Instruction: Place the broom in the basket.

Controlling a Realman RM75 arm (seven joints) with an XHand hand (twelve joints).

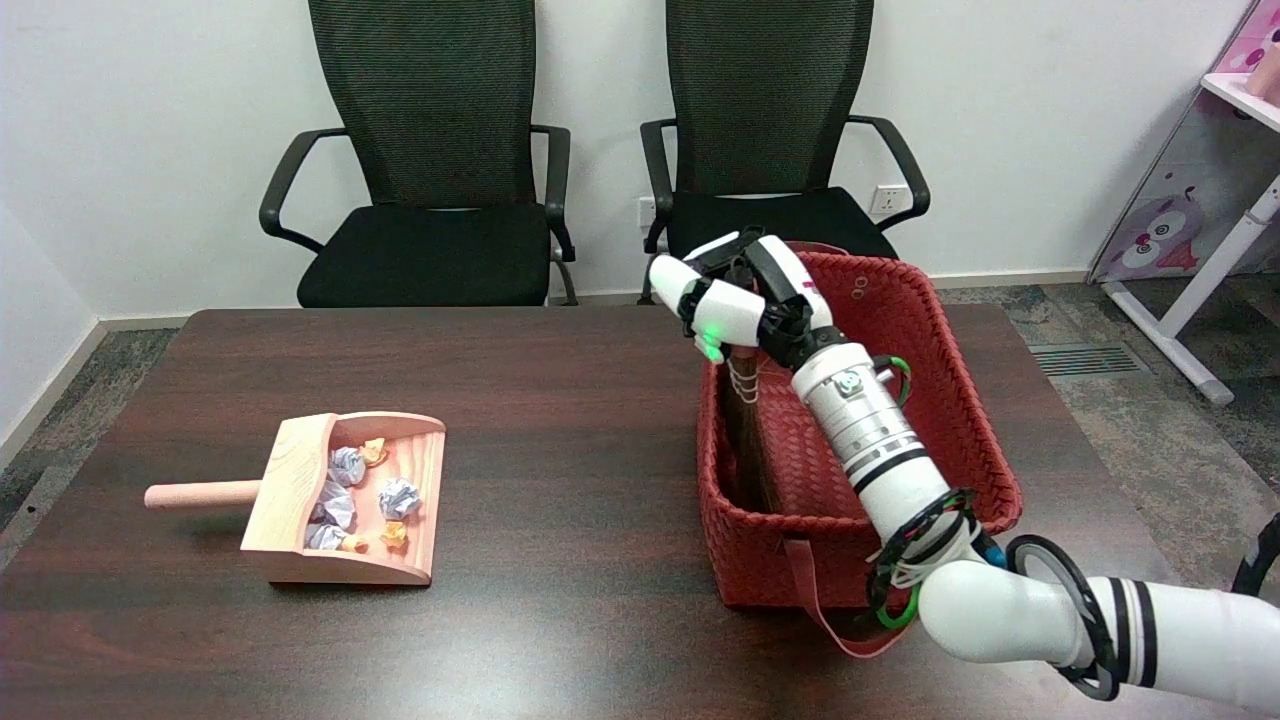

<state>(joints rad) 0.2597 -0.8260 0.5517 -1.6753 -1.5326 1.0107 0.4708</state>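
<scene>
My right hand [742, 298] hovers over the far left corner of the red woven basket [765, 560], fingers curled around the top of the broom [744, 432]. The broom is a dark brown stick-like shape with pale cord wound near its top. It hangs upright from the hand, down inside the basket along the left wall. Its lower end is hidden behind the basket's front wall. The hand covers the broom's upper end.
A wooden dustpan [300, 490] holding several crumpled paper balls lies on the dark table [560, 420] at the left, handle pointing left. A red strap [830, 620] trails from the basket's front. Two black chairs [430, 200] stand behind the table.
</scene>
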